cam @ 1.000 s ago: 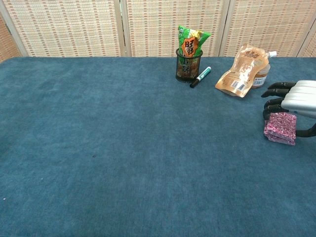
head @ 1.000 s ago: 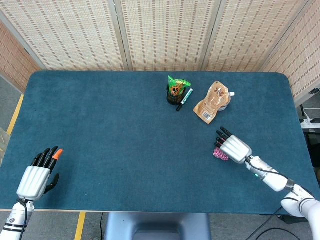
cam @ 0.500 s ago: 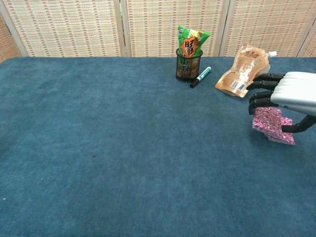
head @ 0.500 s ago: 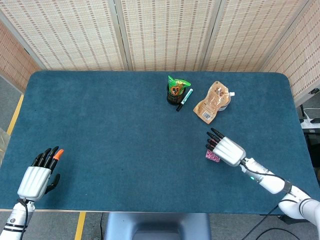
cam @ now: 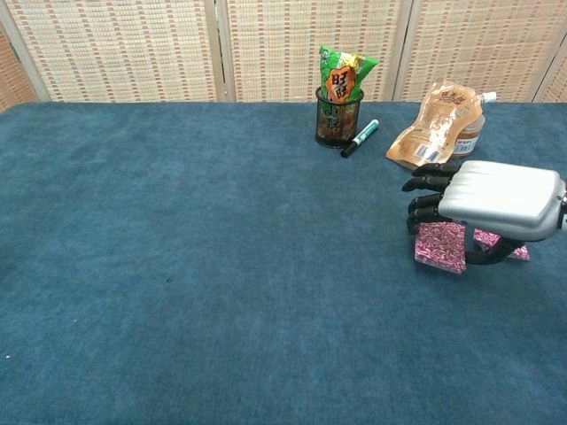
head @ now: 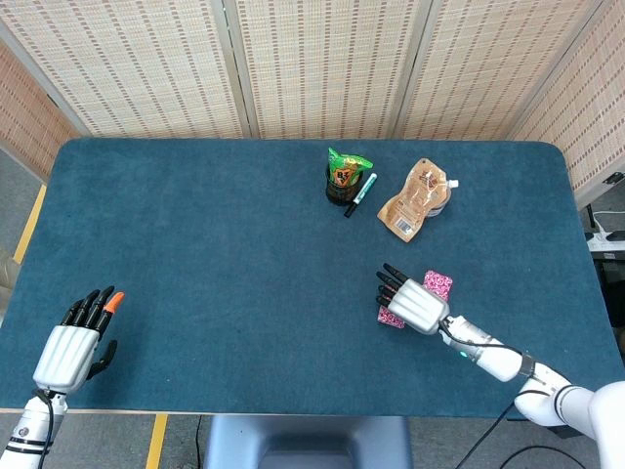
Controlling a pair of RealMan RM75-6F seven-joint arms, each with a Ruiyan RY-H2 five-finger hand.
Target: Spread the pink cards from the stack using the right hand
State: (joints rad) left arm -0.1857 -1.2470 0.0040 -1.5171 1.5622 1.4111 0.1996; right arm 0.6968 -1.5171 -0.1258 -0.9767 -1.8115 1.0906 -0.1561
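Note:
The pink patterned cards lie in two parts on the blue table. One bunch point(head: 390, 318) point(cam: 440, 246) sits under my right hand point(head: 415, 303) point(cam: 496, 195). A few cards point(head: 437, 284) point(cam: 505, 244) lie behind it to the right. The right hand's lower fingers point(cam: 425, 188) curl down at the bunch's left edge, and its thumb point(cam: 487, 257) hooks against the bunch's right edge, so the hand holds it. My left hand point(head: 70, 347) rests open near the front left corner, far from the cards, and shows only in the head view.
A black mesh cup with a green snack packet point(head: 344, 176) point(cam: 340, 97) stands at the back centre, with a green marker point(head: 359, 193) point(cam: 360, 138) beside it. A tan spouted pouch point(head: 417, 198) point(cam: 436, 128) lies just behind the right hand.
My right hand has slid left and toward the table's front with part of the stack, leaving a few cards behind at the right. The left hand has not moved.

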